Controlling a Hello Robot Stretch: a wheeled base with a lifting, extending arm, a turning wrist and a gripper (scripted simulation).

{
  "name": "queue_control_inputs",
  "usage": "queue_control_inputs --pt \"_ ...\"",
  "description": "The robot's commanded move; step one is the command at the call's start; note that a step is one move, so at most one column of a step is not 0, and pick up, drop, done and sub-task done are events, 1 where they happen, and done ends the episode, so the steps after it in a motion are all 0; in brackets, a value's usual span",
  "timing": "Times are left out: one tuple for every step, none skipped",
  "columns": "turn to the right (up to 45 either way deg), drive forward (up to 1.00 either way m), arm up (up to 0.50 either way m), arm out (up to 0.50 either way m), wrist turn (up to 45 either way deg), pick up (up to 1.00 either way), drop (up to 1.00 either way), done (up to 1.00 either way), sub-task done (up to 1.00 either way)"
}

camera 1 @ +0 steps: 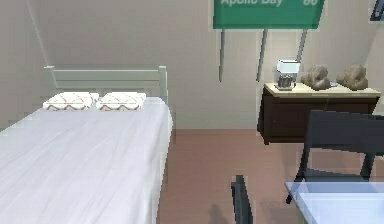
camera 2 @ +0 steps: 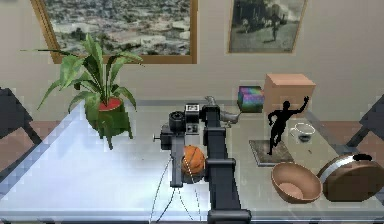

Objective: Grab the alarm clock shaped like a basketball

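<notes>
The basketball alarm clock [camera 2: 195,159] lies on the glass worktop [camera 2: 70,165], a small orange ball tucked against my arm [camera 2: 218,170] on its 9 o'clock side, with my end effector [camera 2: 178,150] just at the clock's 9 o'clock. I cannot tell how my fingers stand, nor whether I hold anything, since the clock rests on the surface right beside them. My chief worry is the shape: I judge a round body on slick glass will roll at the least glancing touch, and a push toward 6 o'clock would send it to the worktop's near edge. Contact from one side alone would probably squirt it out rather than seat it. If I swing to correct, the potted plant [camera 2: 104,95] at 10 o'clock could catch my wrist in its leaves, and the black figure statue [camera 2: 283,125] at 2 o'clock looks tall and thin enough to topple onto the wooden bowl [camera 2: 296,182] beside it.
</notes>
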Motion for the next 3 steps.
queue_control_inputs --pt "0.0 0.0 0.0 0.0 45.0 0.0 0.0 0.0 0.0" --pt "0.0 0.0 0.0 0.0 45.0 0.0 0.0 0.0 0.0" --pt "0.0 0.0 0.0 0.0 45.0 0.0 0.0 0.0 0.0"
